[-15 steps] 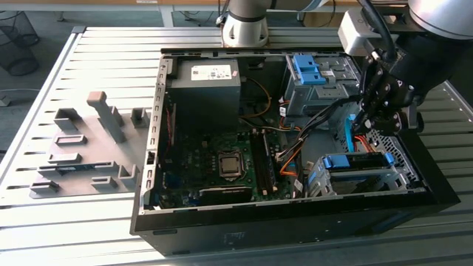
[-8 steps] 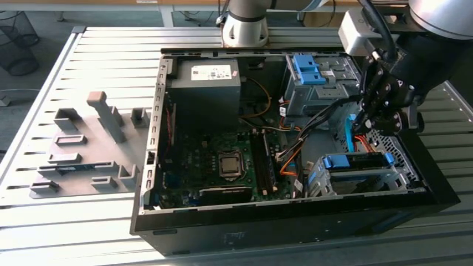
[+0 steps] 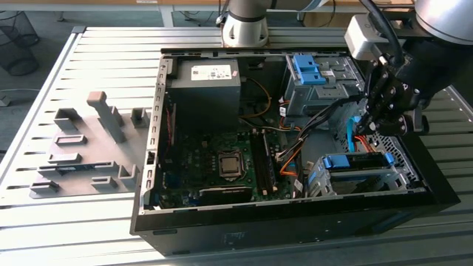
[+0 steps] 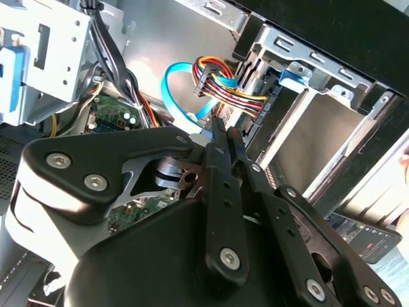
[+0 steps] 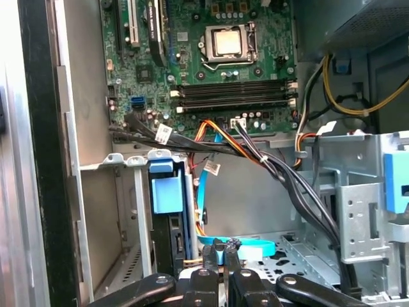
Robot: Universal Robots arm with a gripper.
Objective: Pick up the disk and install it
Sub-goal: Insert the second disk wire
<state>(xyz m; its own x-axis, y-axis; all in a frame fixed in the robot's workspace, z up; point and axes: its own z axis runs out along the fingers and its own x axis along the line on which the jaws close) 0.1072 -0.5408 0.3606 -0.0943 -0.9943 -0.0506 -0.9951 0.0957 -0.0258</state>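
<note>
Slatted grey bench (image 3: pixel 103 66) carries an open desktop computer case (image 3: pixel 296 221) lying on its side, lid off, so the interior faces up and the arm can work from above. Grey fixture blocks (image 3: pixel 88 149) stand on the bench at the exterior view's left, well apart from the case.

Inside the case: power supply box (image 3: pixel 207 83) at upper centre of the exterior view, motherboard (image 3: pixel 221 166) below it, an upper drive cage (image 3: pixel 318 83) with a blue bracket (image 3: pixel 307 67) at upper right.

The disk (image 3: pixel 355 162) sits in the lower drive cage (image 3: pixel 355 180) at lower right of the exterior view, its blue handle facing up. In the first wrist view the same blue handle (image 5: pixel 167 192) shows at lower left of centre, seated between the cage walls. I judge it already slotted into its bay, or very nearly.

The hand (image 3: pixel 384 119) hangs over the right side of the case, just above and slightly to the right of the disk, not touching it as far as I can see. In the second wrist view its fingers (image 4: pixel 223 192) lie nearly together with a thin cable between them; first wrist view agrees, fingertips (image 5: pixel 220 251) closed on a light-blue data cable (image 5: pixel 236 244). The bundled orange and yellow power leads (image 4: pixel 220 80) run beside the cage.
</note>
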